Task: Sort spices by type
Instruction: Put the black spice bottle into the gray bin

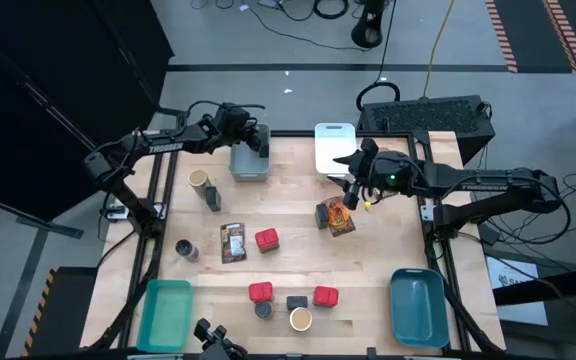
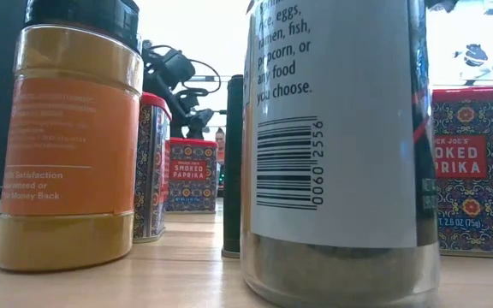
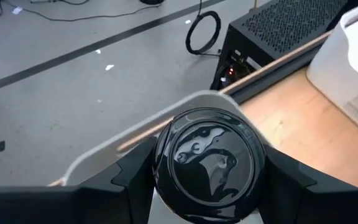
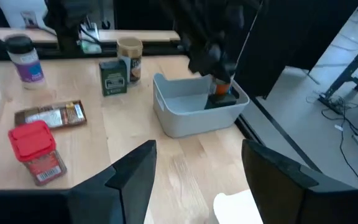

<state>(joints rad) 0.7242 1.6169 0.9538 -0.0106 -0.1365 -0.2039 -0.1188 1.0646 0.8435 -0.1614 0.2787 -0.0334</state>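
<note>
My left gripper [image 1: 258,140] reaches over the grey bin [image 1: 249,162] at the table's far side, shut on a jar with a glossy black lid [image 3: 210,163] and an orange body [image 4: 221,87]. My right gripper [image 1: 353,190] hangs open above a printed packet [image 1: 342,220] and a dark tin [image 1: 323,214] lying right of centre; nothing is between its fingers [image 4: 197,180]. Other spices stand about the table: red tins [image 1: 266,239] [image 1: 260,292] [image 1: 325,296], a packet [image 1: 233,242], tan-topped jars [image 1: 199,180] [image 1: 301,319], a dark tin [image 1: 213,197] and a dark-lidded jar [image 1: 185,250]. My left gripper pinches the jar between its two fingers [image 3: 135,180], one on each side just below the black lid's rim [image 3: 160,168]. The fingers slant down from the table's left side. The jar sits lid up inside the grey bin's walls; whether its base rests on the bin's floor is hidden.
A white bin [image 1: 333,148] stands at the far edge beside the grey one. A teal bin [image 1: 165,314] is at the near left corner and a blue bin [image 1: 418,306] at the near right. Bare wood lies between the middle spices and the near row.
</note>
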